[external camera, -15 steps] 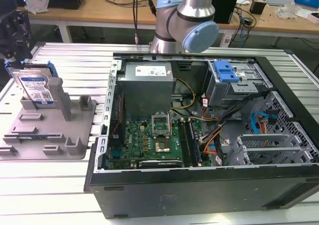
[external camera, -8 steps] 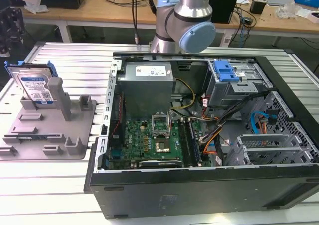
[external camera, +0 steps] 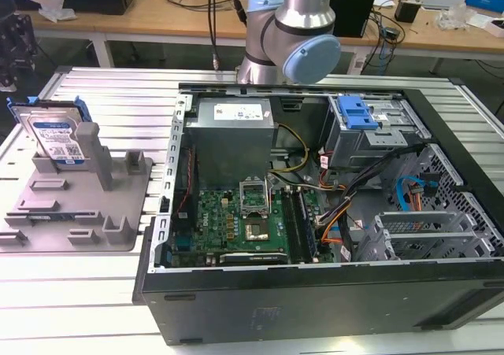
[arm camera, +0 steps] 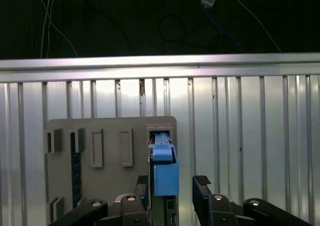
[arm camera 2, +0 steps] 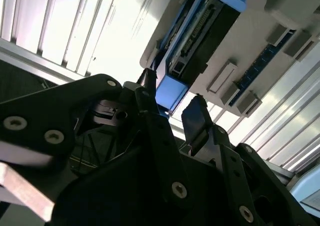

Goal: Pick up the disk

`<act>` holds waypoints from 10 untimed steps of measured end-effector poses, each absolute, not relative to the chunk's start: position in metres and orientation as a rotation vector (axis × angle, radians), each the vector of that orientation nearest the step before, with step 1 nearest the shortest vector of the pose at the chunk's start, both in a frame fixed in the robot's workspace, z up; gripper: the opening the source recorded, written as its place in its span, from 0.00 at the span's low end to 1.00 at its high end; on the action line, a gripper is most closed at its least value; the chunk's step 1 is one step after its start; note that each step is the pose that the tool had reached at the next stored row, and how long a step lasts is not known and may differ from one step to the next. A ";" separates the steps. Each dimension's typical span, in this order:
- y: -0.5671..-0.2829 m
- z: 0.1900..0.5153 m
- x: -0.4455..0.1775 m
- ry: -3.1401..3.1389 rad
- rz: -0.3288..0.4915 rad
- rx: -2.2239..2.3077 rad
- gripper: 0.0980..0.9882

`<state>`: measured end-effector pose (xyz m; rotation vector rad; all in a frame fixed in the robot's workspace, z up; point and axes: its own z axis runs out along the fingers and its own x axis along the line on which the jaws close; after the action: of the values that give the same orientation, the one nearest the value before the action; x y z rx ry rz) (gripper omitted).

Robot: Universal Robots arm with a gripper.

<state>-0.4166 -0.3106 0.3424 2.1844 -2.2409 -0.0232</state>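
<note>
The disk (external camera: pixel 57 134) stands on edge in the grey fixture (external camera: pixel 87 205) at the exterior view's left, its white-and-blue label facing the camera and blue rails on its edges. In both wrist views I look down on its top edge, the disk (arm camera: pixel 164 173) showing as a blue rail end over a dark body (arm camera 2: pixel 200 40). My gripper (arm camera: pixel 172 193) (arm camera 2: pixel 172 116) hangs open over it. Seen from above, the blue rail sits in the gap between the two black fingers (arm camera: pixel 202 191), close to one of them. Nothing is held.
An open computer case (external camera: pixel 315 190) with motherboard, cables and a blue drive-bay bracket (external camera: pixel 358 115) takes up the middle and right of the slatted aluminium table (external camera: pixel 79 292). The fixture's upright posts (external camera: pixel 90 146) stand beside the disk. The arm's joint (external camera: pixel 303 44) rises behind the case.
</note>
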 end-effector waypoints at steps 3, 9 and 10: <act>-0.312 0.342 -0.417 -2.241 -0.023 2.184 0.43; -0.317 0.338 -0.416 -2.242 -0.023 2.182 0.43; -0.317 0.337 -0.416 -2.243 -0.023 2.181 0.43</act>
<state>-0.4162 -0.3167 0.3367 2.1815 -2.2430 -0.0232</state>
